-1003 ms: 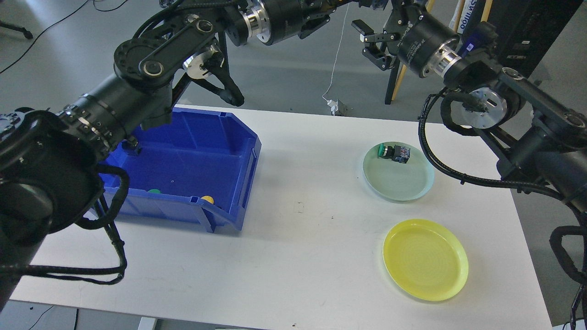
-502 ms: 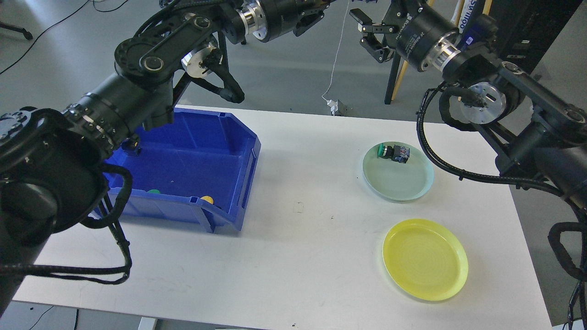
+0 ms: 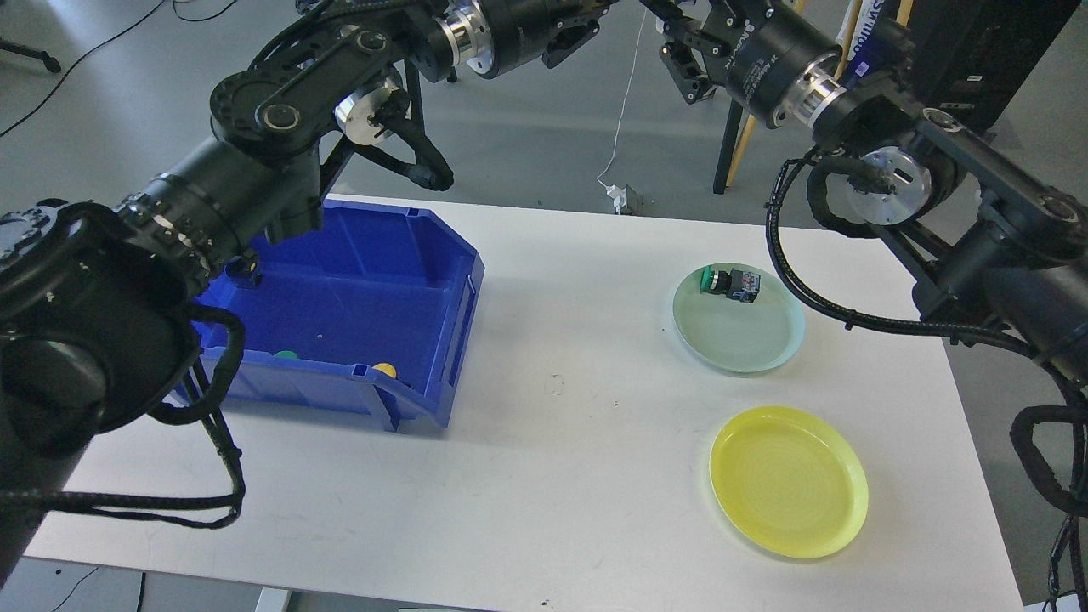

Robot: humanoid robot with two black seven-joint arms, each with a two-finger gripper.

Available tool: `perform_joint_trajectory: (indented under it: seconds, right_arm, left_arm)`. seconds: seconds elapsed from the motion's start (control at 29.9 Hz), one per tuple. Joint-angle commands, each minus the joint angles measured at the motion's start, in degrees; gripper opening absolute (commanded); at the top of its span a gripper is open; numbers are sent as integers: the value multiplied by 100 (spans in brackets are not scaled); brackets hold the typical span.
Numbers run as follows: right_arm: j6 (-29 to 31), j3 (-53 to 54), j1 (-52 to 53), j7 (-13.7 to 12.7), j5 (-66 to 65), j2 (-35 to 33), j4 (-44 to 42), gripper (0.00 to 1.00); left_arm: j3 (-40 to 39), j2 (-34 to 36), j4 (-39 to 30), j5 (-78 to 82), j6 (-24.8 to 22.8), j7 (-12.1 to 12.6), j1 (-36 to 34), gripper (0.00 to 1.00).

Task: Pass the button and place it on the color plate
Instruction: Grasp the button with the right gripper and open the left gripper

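Note:
A green-capped button (image 3: 729, 283) with a black and blue body lies on its side at the back of the pale green plate (image 3: 739, 340). The yellow plate (image 3: 789, 482) in front of it holds nothing. In the blue bin (image 3: 340, 297), a green button cap (image 3: 286, 354) and a yellow button cap (image 3: 384, 370) show behind the front wall. My right gripper (image 3: 673, 38) is high above the table's back edge, open and empty. My left gripper (image 3: 578, 30) is high at the top edge, mostly cut off; its fingers cannot be told apart.
The white table (image 3: 552, 459) bears the bin at the left and both plates at the right. My left arm (image 3: 255, 161) reaches over the bin's back left corner. Black cables (image 3: 816, 297) from my right arm hang beside the green plate.
My right gripper has risen and moved left towards the top edge. My left gripper has also shifted slightly, at the same height. The button, plates and bin have not moved.

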Motion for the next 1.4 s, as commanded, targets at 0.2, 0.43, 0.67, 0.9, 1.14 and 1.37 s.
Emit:
perform_joint_trajectory:
  seconds: [0.2,0.43,0.67,0.9,1.14,1.37]
  right_arm:
    - [12,-15,15,2,2,-1,-7,17]
    - [12,-24,23,2,2,-10,-16,17]
    - [21,-24,23,2,2,-10,-16,17]
    - [21,-32,23,2,2,-19,-16,17]
    - [29,-50,146,-15,-7,-133,-253,17]
    - [47,-76,77,-129,-7,-861,-359,17]
  left_arm:
    - [22,2,-1,6,-2,4,1,19]
    - [-4,10,96,-3,-2,4,19,60]
    - [13,11,131,6,-2,4,19,96]
    - [31,-7,131,6,-2,-5,19,98]
    - [75,19,43,24,-2,-5,10,98]
    - [75,300,43,50,-2,-5,10,98]
